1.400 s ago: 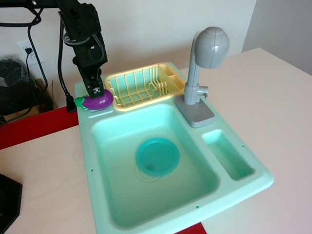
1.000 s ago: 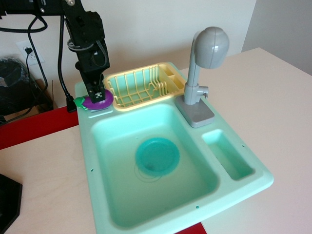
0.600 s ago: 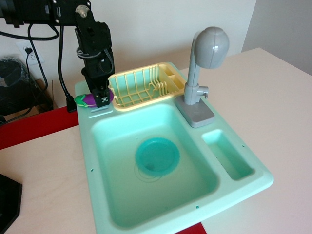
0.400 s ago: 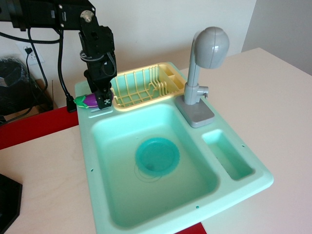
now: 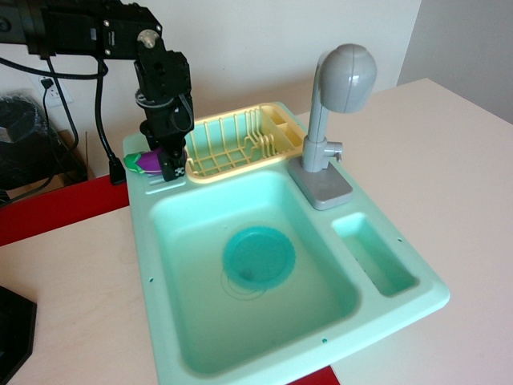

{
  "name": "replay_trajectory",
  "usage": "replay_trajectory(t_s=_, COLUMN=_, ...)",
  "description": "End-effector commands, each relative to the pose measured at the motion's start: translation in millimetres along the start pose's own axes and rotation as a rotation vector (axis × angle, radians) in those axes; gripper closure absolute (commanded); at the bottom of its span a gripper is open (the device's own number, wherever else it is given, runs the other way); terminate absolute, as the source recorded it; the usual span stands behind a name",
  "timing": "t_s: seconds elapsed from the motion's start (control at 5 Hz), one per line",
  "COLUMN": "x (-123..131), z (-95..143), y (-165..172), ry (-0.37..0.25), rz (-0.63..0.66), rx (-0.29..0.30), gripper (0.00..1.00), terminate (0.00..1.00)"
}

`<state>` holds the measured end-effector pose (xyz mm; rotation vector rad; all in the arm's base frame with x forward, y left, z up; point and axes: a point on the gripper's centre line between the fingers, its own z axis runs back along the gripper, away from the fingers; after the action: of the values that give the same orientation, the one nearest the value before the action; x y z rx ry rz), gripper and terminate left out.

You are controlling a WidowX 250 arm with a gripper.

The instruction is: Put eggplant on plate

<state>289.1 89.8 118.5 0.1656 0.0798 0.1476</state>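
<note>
The purple eggplant with its green cap lies on the back left corner of the mint-green sink, just left of the yellow rack. My gripper points down right at the eggplant, and its front finger hides the eggplant's right part. The frame does not show whether the jaws are pressed on it. The teal-blue plate lies empty on the floor of the sink basin, well in front of and to the right of the gripper.
A yellow dish rack sits on the sink's back edge next to the gripper. A grey faucet stands at the back right. A small side compartment is on the right. Cables hang behind the arm on the left.
The arm has swung to the right and down onto the eggplant. The finger now covers more of the eggplant, so only its left end shows. The plate has not moved.
</note>
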Motion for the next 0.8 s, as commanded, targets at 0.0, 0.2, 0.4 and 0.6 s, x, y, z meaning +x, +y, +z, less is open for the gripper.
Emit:
replay_trajectory(t_s=0.0, x=0, z=16, y=-1, ry=-0.068, rz=-0.002, rx=0.012, gripper=1.00, terminate=0.00)
replay_trajectory(t_s=0.2, x=9, z=33, y=-11, ry=-0.131, rz=-0.040, rx=0.006, gripper=1.00, terminate=0.00)
replay_trajectory(t_s=0.4, x=27, z=62, y=-30, ry=-0.210, rz=-0.084, rx=-0.009, gripper=1.00, terminate=0.00)
replay_trajectory(t_s=0.6, x=35, z=70, y=-49, ry=-0.228, rz=-0.117, rx=-0.041, gripper=1.00, terminate=0.00)
